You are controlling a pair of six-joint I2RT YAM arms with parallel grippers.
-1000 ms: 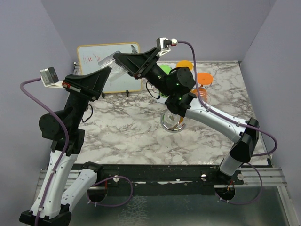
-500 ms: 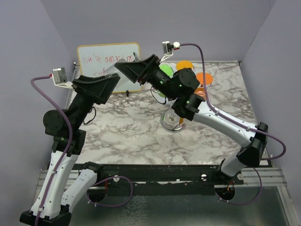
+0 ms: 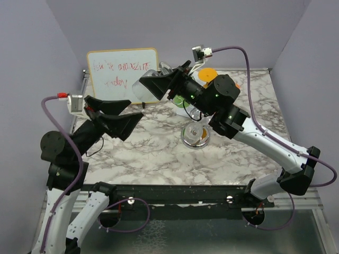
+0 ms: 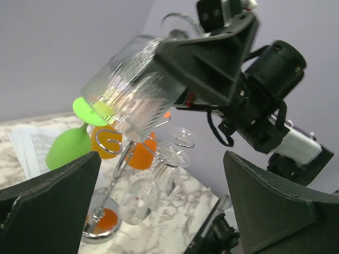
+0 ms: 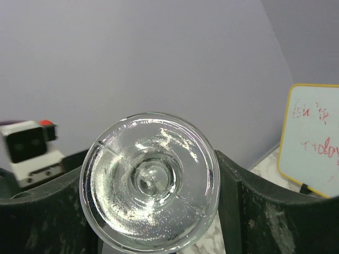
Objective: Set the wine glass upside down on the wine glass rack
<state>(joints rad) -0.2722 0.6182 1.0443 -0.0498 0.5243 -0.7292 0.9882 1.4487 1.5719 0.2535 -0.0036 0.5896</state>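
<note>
Top external view: the right pincer (image 3: 148,87) grips the wine glass (image 5: 150,180) sideways in the air, near the wine glass rack (image 3: 195,136) on the desk (image 3: 159,153). Clear glasses (image 4: 159,159), a green glass (image 4: 68,147) and an orange glass (image 4: 144,153) crowd the rack. The left pincer (image 3: 135,110) gapes empty. The whiteboard (image 3: 122,71) bears red scrawl.

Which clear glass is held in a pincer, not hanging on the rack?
The ribbed wine glass, gripped by the right pincer; the other clear glasses hang upside down on the wine glass rack.
</note>
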